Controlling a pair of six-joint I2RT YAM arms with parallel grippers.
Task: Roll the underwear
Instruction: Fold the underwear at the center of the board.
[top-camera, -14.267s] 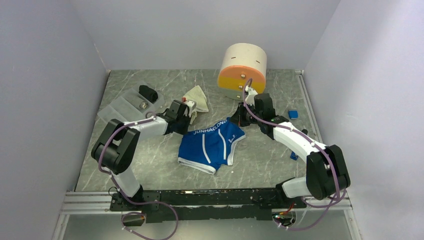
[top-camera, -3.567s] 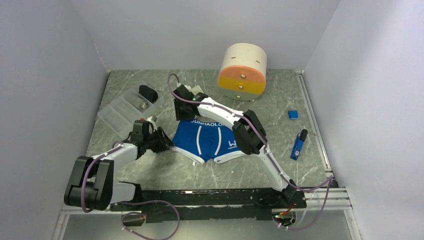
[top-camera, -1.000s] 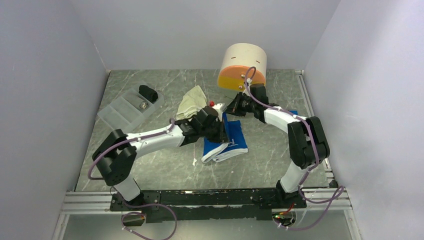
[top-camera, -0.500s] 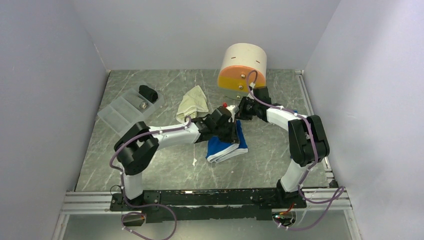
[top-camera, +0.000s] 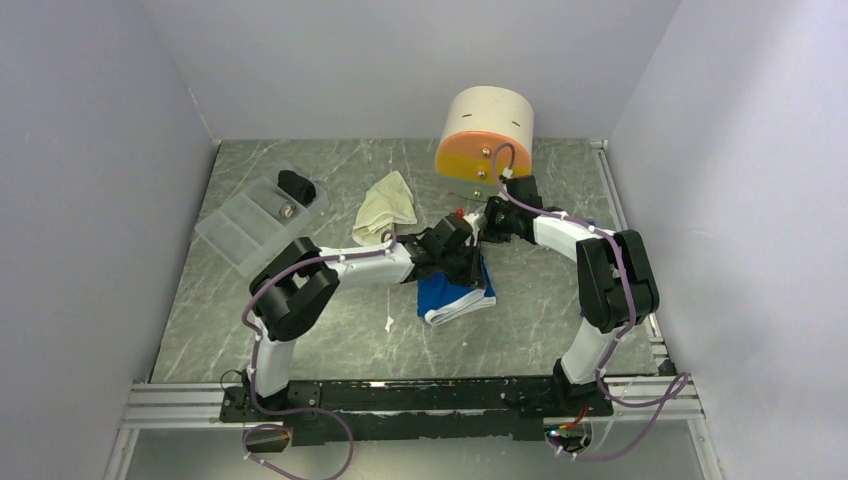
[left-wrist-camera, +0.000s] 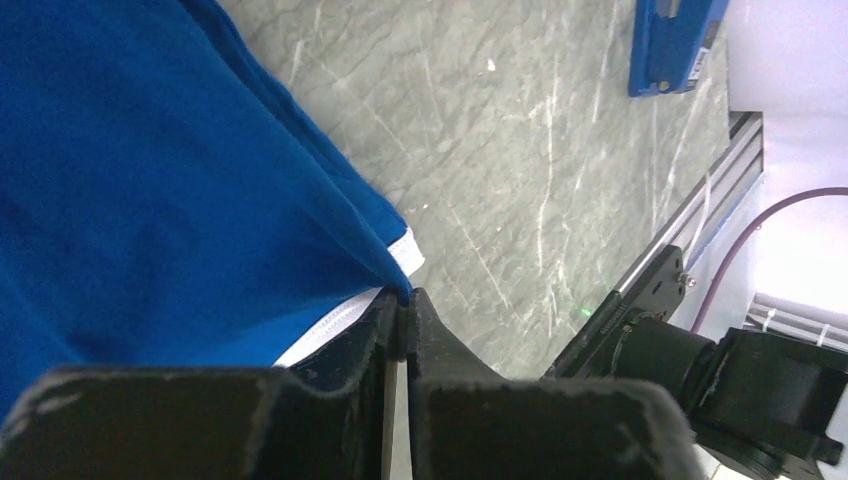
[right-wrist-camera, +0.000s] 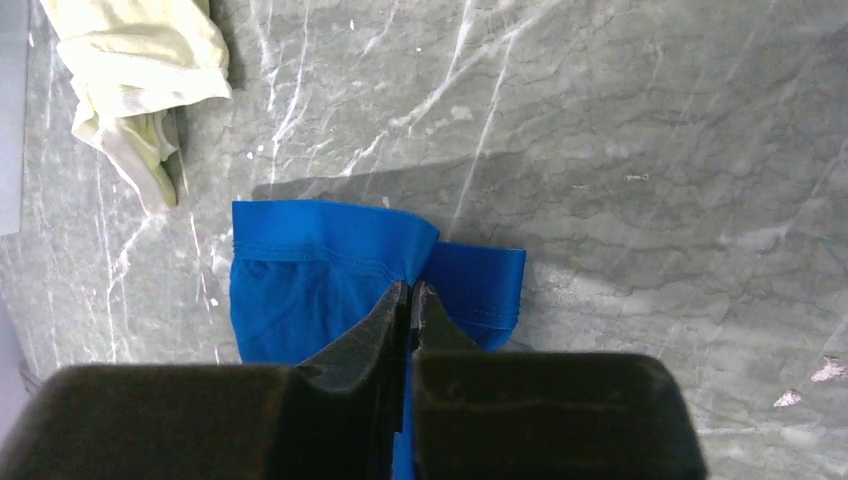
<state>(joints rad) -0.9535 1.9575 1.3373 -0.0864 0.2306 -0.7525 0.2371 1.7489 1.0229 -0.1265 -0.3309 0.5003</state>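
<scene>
From above, the folded blue underwear (top-camera: 455, 292), lying on the table (top-camera: 520, 340), is being judged likely to spring open if either thin pinch slips; at the left wrist its white-trimmed hem is being nipped by the clenched left gripper (left-wrist-camera: 400, 305); at the right wrist a fold is being clamped by the clenched right gripper (right-wrist-camera: 410, 290).
</scene>
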